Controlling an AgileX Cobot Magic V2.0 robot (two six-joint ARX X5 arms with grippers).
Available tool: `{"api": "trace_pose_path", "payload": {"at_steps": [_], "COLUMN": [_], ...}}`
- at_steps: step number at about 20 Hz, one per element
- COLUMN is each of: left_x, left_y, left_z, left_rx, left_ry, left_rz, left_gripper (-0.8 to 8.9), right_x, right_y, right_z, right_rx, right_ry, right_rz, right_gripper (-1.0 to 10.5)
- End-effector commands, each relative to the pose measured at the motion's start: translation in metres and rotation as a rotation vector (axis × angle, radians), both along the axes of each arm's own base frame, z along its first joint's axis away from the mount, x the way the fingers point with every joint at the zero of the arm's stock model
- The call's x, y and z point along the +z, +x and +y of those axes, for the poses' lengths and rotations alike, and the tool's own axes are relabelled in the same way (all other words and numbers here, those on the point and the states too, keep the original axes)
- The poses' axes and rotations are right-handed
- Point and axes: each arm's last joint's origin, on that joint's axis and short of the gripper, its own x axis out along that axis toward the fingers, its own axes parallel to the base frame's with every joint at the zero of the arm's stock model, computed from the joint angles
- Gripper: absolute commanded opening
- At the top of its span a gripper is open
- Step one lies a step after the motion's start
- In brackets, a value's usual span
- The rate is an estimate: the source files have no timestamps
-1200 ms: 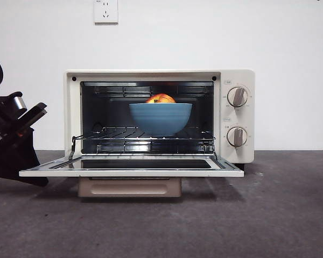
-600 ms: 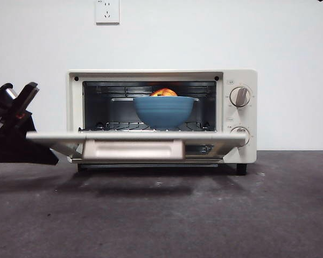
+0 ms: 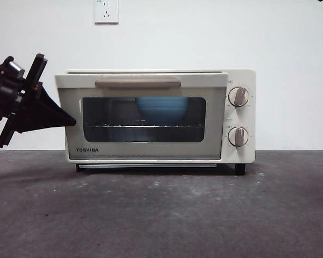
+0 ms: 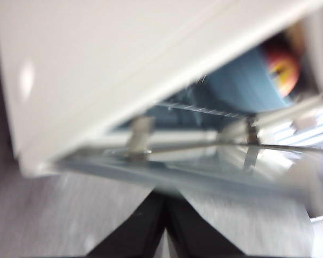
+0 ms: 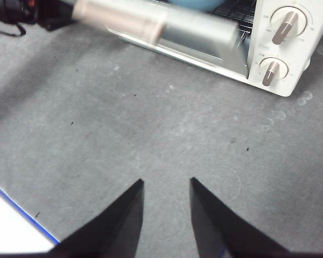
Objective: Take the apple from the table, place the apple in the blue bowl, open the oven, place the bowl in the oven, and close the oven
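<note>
Against the oven's (image 3: 151,115) left edge the left claw (image 3: 21,102) is working, its jaws pressed together to a single tip, as the left wrist view shows. The step in hand looks like the last one, closing the oven. Seen from the front, the door (image 3: 142,121) is standing almost upright with its bar handle (image 3: 138,82) at the top, but the wrist views, the left one blurred, are showing a gap at the top edge, so the door is probably not yet seated. The next move likely calls for a final push until the door is sitting flush, then drawing the arm clear.

The blue bowl (image 3: 160,109) is sitting inside on the wire rack (image 3: 145,126), showing dimly through the dark glass, mouth upward. The apple (image 4: 282,64) is lying in it, visible only through the gap in the left wrist view.

The oven is facing the front camera, its long axis running side to side across the table (image 3: 161,215), with its two knobs (image 3: 238,97) at one end.

The right claw (image 5: 166,185) is waiting, spread over bare table in front of the oven and holding nothing.
</note>
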Motion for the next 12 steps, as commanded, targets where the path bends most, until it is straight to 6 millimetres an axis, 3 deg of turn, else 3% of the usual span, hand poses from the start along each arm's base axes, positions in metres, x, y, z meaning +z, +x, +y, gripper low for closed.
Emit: {"api": "trace_pose_path", "payload": {"at_steps": [1, 6, 12], "left_x": [0.005, 0.009, 0.038], "left_y": [0.004, 0.001, -0.018], "left_z": [0.0, 0.0, -0.001], "left_rx": [0.026, 0.023, 0.039], "left_ry": [-0.021, -0.016, 0.076], "left_rz": [-0.007, -0.003, -0.065], "left_gripper": [0.07, 0.07, 0.07], "right_x": [0.003, 0.003, 0.003], "right_y": [0.001, 0.001, 0.001], "right_z": [0.002, 0.002, 0.002], "right_rx": [-0.001, 0.0, 0.015], "right_ry": [0.012, 0.007, -0.008], "right_rz": [-0.005, -0.01, -0.022], "right_gripper": [1.4, 1.4, 1.4]}}
